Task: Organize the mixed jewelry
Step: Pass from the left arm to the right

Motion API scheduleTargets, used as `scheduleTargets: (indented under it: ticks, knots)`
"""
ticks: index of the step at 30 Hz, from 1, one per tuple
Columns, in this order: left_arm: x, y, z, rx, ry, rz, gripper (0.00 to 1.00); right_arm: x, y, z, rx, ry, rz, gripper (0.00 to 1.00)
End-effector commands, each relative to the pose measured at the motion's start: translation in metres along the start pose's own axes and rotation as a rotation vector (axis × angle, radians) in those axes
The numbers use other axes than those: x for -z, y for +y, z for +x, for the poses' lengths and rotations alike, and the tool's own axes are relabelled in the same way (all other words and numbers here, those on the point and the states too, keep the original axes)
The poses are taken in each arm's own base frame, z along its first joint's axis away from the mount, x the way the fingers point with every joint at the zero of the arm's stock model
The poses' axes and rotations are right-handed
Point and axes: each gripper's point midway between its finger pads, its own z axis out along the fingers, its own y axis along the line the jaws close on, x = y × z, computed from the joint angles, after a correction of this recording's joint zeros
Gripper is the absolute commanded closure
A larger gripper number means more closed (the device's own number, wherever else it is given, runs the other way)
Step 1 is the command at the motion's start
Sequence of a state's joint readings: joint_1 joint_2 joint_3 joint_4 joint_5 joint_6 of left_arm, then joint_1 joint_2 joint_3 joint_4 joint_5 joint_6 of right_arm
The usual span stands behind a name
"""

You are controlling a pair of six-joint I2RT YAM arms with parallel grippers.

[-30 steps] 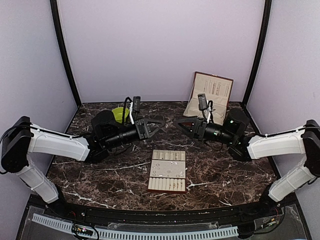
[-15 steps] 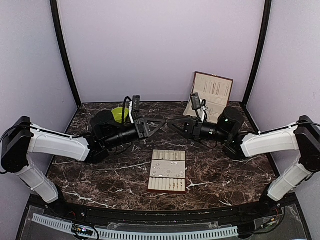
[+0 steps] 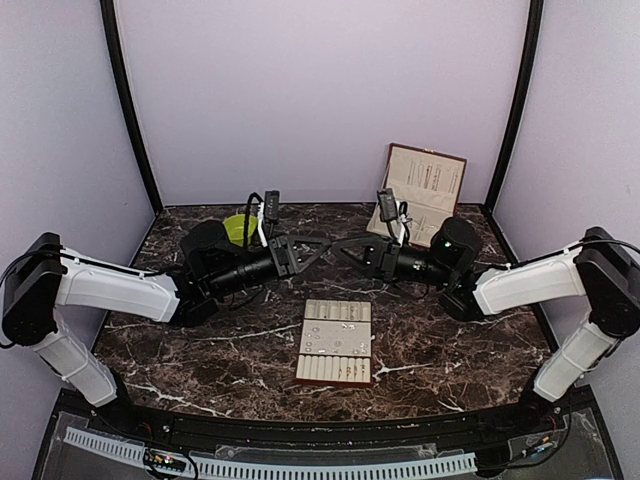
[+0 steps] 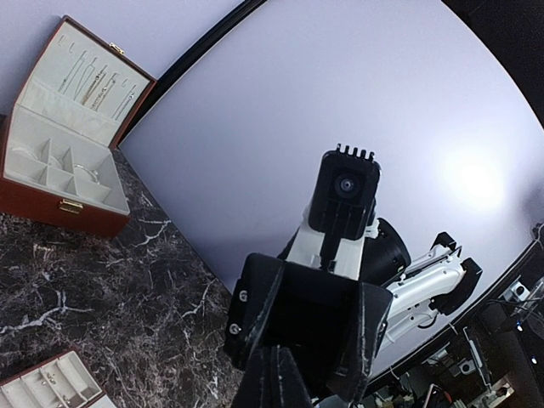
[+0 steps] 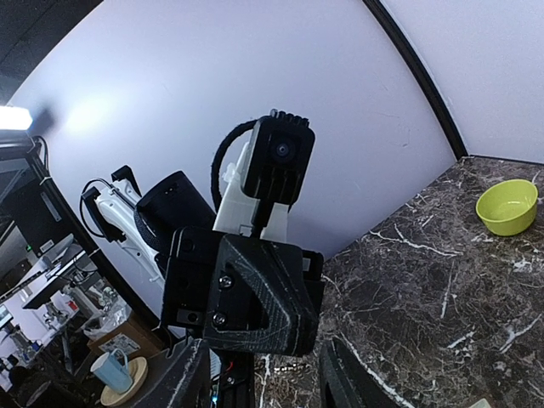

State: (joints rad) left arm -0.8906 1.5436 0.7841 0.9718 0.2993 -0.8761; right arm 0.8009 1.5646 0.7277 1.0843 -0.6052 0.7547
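The mixed jewelry (image 3: 326,337), tiny silvery specks, lies scattered over the beige slotted tray (image 3: 336,374). The tray sits a little in from the middle of the table's (image 3: 450,350) near edge. None of the pieces is visibly lifted, and the frames are too coarse to count or sort them.

Above and behind the tray, toward the table's centre, the two grippers meet tip to tip in the air. Over the last second the right gripper (image 3: 338,244) has swung left until its tip reaches the left gripper (image 3: 325,244), which has kept its place. That looks like a hand-over being set up, though no piece can be made out between them.

The left gripper is fully closed; whether it pinches a small piece I cannot tell. The right wrist view shows the right gripper's fingers (image 5: 185,374) standing partway apart, facing the left gripper's nose. The jewelry on the tray lies below both tips, toward the near edge and well apart from them.

The open jewelry box (image 3: 425,185) stands at the far right corner, the lime-green bowl (image 3: 240,228) at the far left.
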Motion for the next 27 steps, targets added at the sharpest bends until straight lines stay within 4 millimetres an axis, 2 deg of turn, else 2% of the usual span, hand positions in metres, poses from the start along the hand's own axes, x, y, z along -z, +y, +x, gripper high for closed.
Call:
scheduleTargets:
  ticks: [1, 5, 18, 27]
  knots:
    - [0.0039, -0.028, -0.0155, -0.025, -0.04, 0.077, 1.0, -0.0017, 0.0039, -0.0072, 0.009, -0.046, -0.02, 0.54]
    - [0.0046, -0.0282, -0.0159, -0.027, -0.044, 0.078, 1.0, -0.0028, 0.0034, -0.0078, 0.003, -0.05, -0.024, 0.55]
    - [0.0076, -0.028, -0.0174, -0.031, -0.058, 0.075, 1.0, -0.0051, -0.0002, -0.0036, -0.02, -0.044, -0.032, 0.71]
    - [0.0072, -0.0267, -0.0158, -0.029, -0.054, 0.075, 1.0, -0.0063, 0.0004, -0.0051, -0.019, -0.047, -0.037, 0.75]
